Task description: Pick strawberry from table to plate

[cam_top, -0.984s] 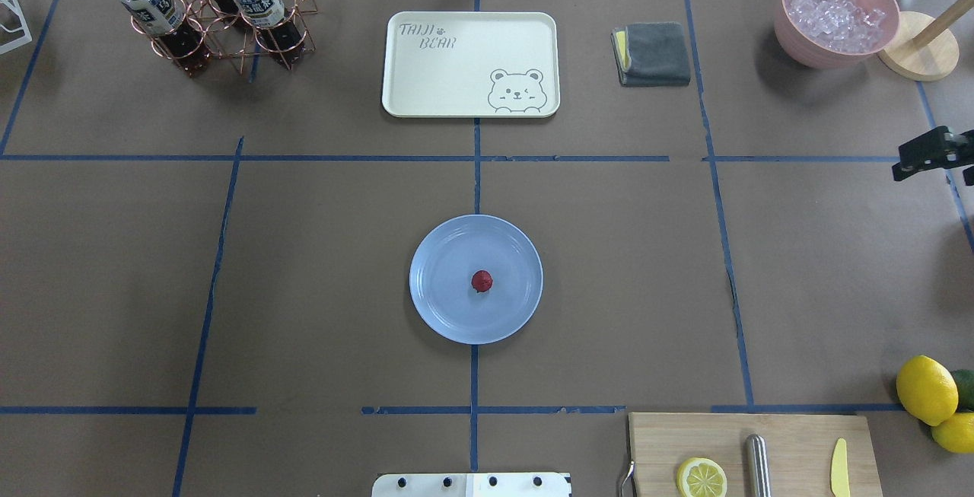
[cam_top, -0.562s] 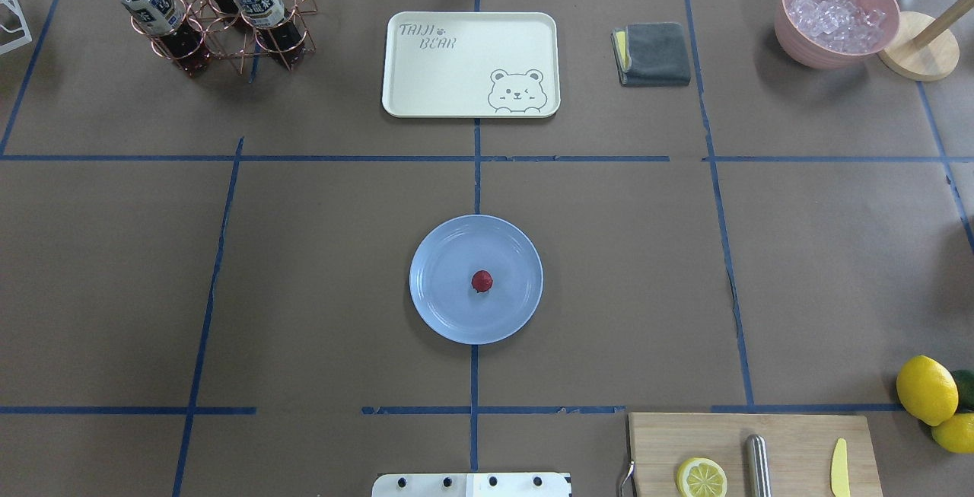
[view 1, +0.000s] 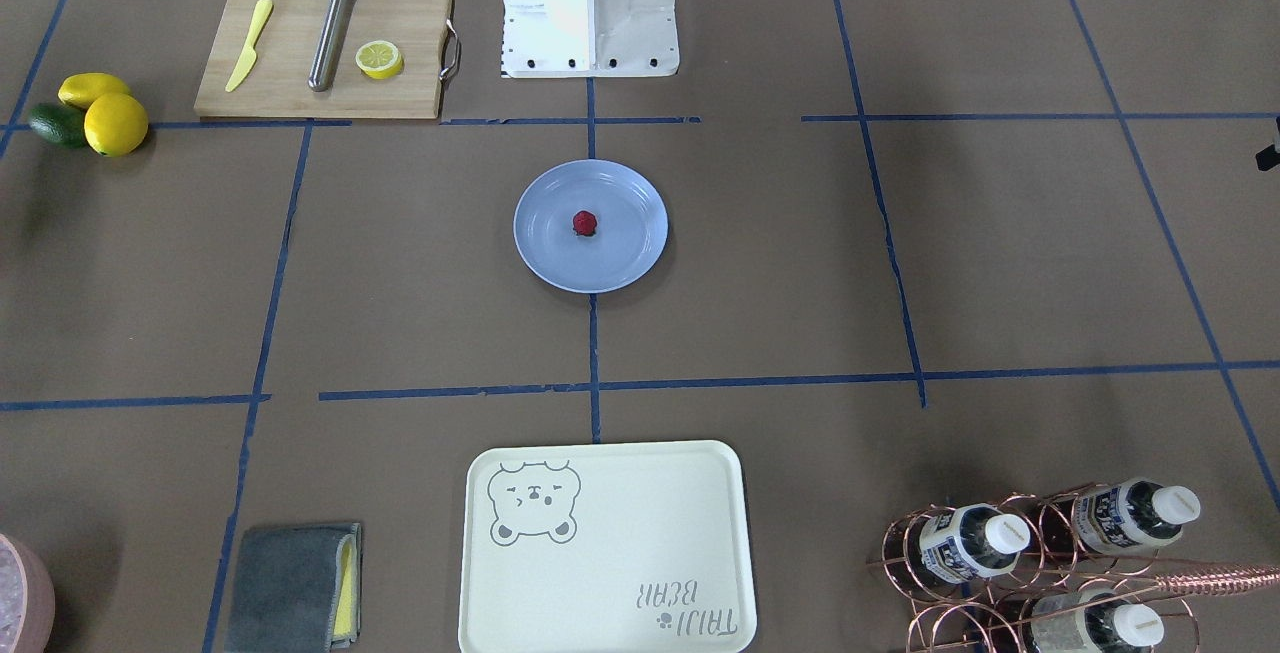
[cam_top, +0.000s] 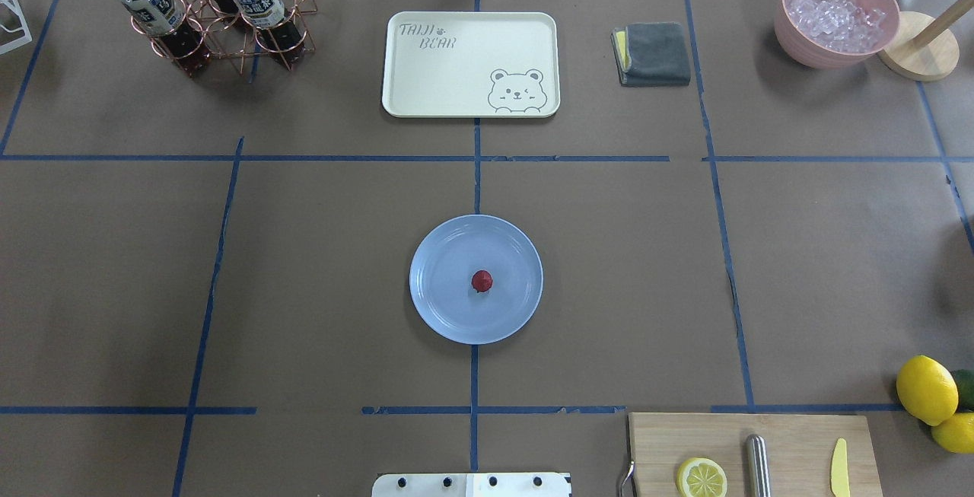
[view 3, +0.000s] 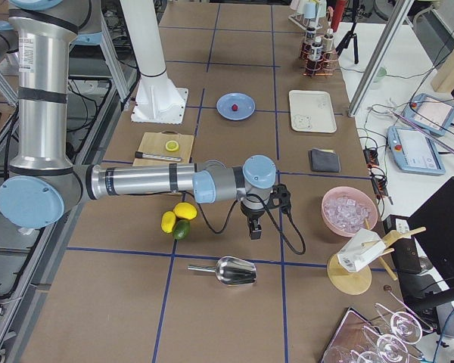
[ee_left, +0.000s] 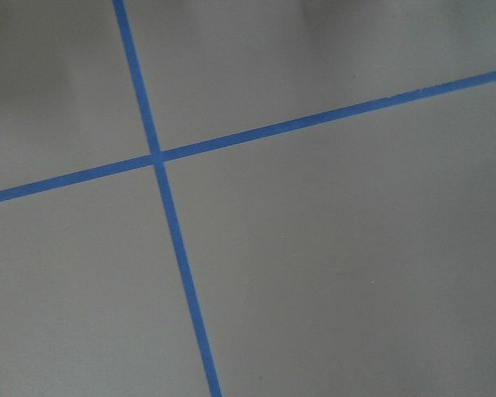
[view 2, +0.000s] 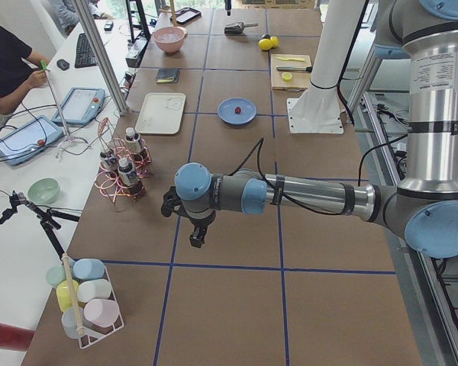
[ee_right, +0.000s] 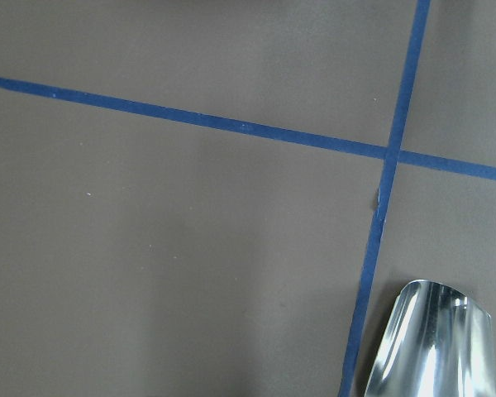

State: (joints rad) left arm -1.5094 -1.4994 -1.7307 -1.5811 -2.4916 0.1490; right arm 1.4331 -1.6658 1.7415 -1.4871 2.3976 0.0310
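The strawberry (cam_top: 482,281) lies centred on the light-blue plate (cam_top: 441,314); my left gripper (view 2: 197,235) and right gripper (view 3: 254,230) are both released.

Small dark-red strawberry (cam_top: 482,281) sits on round light-blue glossy plate (cam_top: 445,307), mid brown paper-covered worktop (cam_top: 319,269). Cream rectangular bear tray (cam_top: 456,78) behind plate, at edge farthest from robot. Folded grey cloth (cam_top: 658,52) right of tray. Pink bowl of ice (cam_top: 837,17) in far right corner. Copper wire rack of bottles (cam_top: 221,25) in far left corner. Wooden cutting board (cam_top: 685,432) at near edge, right of centre. Yellow lemons (cam_top: 926,389) just beside its right end.
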